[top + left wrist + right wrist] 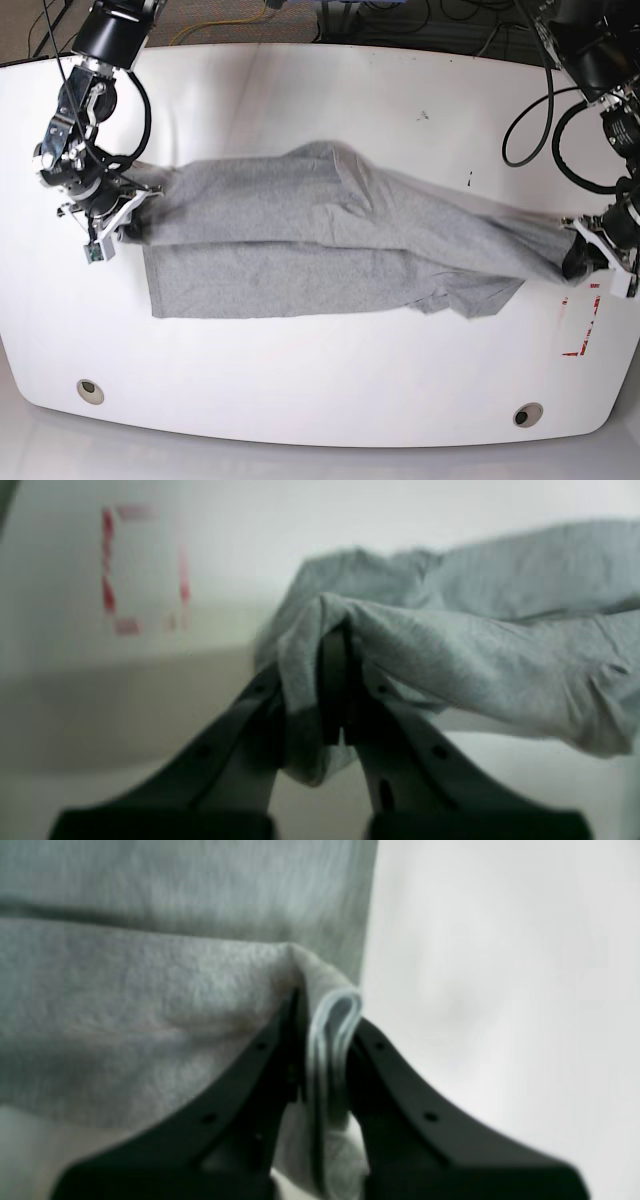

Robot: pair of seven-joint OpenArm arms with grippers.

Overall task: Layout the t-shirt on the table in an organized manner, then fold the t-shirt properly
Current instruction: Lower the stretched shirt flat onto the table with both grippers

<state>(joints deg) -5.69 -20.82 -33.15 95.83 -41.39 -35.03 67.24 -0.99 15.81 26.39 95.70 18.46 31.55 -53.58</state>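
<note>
Base view: one t-shirt (330,235), two grippers clamping it

The base camera looked steeply down from above over the whole white surface (320,400); each wrist camera sat close behind its own claw, facing along it at the grey shirt (330,240) all three shared

Both wrist views blurred. T-shirt (330,235) lettering not legible; its ends hidden inside left tool (339,680) & right tool (325,1050). Red tape mark (582,330) smeared, desk (300,400) corners cut off.
</note>
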